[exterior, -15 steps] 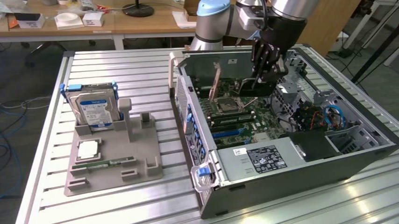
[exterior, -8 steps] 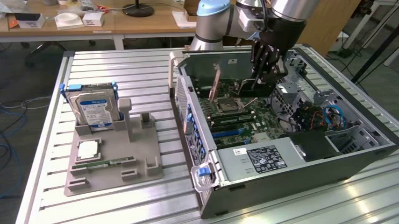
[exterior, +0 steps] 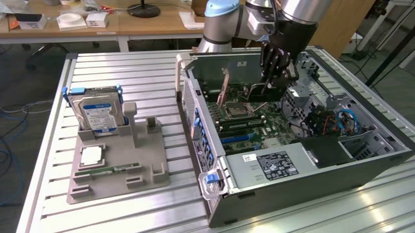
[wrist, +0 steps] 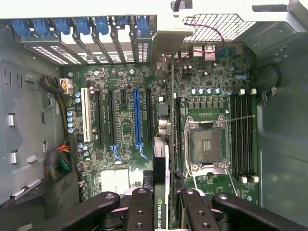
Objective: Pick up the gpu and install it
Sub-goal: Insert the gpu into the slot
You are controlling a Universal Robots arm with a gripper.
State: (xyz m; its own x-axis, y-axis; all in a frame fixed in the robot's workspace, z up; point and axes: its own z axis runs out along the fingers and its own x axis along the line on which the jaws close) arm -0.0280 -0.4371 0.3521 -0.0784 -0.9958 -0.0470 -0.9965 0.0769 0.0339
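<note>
With gpu (wrist: 160,211) being clamped by the jaws, misseating in blue slot (exterior: 238,139) at exterior-view 7 o'clock is likely being risked.

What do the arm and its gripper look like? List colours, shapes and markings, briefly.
The arm is made of silvery-grey round tube sections, with a light blue cap on one joint. The gripper is black throughout. Its fingers are black linked bars with rounded ends and round pivot holes. No markings can be read on them.
</note>
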